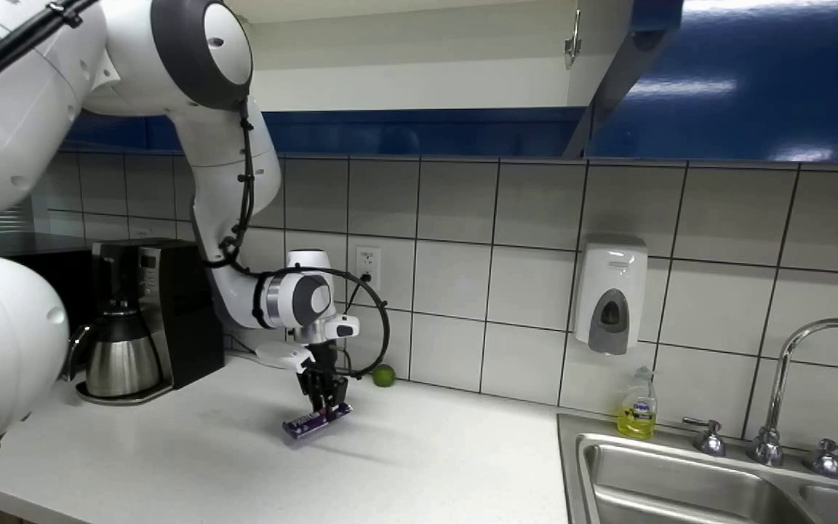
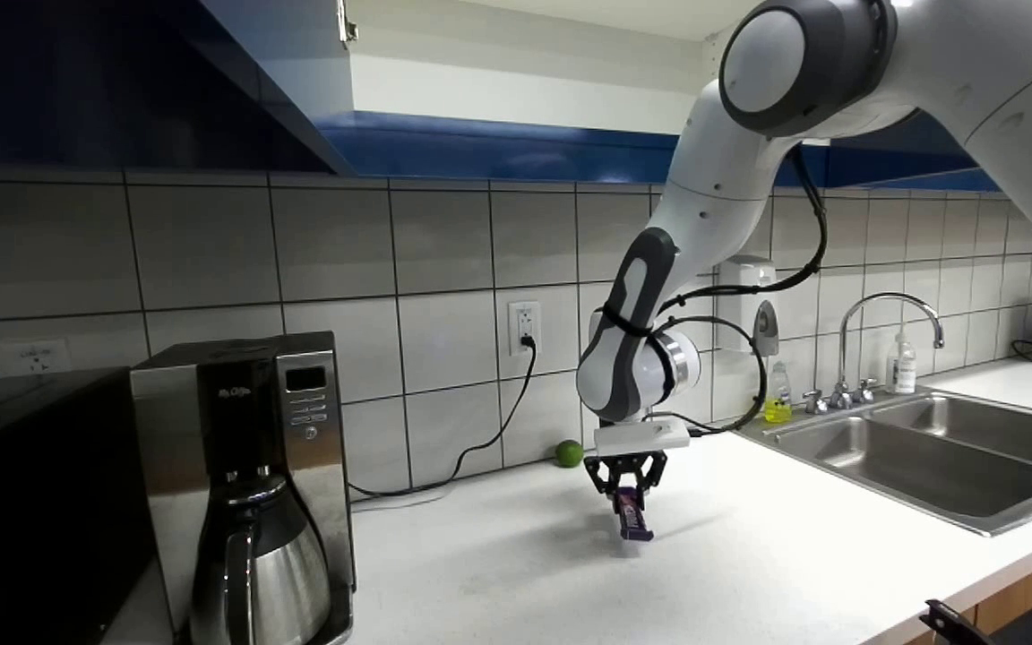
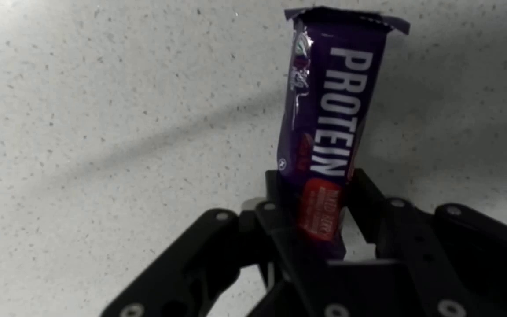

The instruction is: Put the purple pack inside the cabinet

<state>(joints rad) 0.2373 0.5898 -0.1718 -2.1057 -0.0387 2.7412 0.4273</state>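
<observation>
The purple pack (image 1: 308,423) is a small flat bar with "PROTEIN" lettering, low over the white counter; it also shows in an exterior view (image 2: 633,521) and in the wrist view (image 3: 339,101). My gripper (image 1: 327,409) points down, with a finger on each side of the pack, shut on it near one end, as the wrist view shows (image 3: 317,189). I cannot tell whether the pack touches the counter. The cabinet (image 1: 426,132) hangs above, with a blue front edge and white interior, its doors open; it shows in both exterior views (image 2: 516,148).
A coffee maker (image 2: 301,430) with a steel pot stands by the wall. A green ball (image 1: 383,375) lies behind the gripper. A soap dispenser (image 1: 612,295), a yellow soap bottle (image 1: 637,411) and a steel sink (image 1: 572,451) are at the far side. The open cabinet door (image 1: 739,87) juts outward.
</observation>
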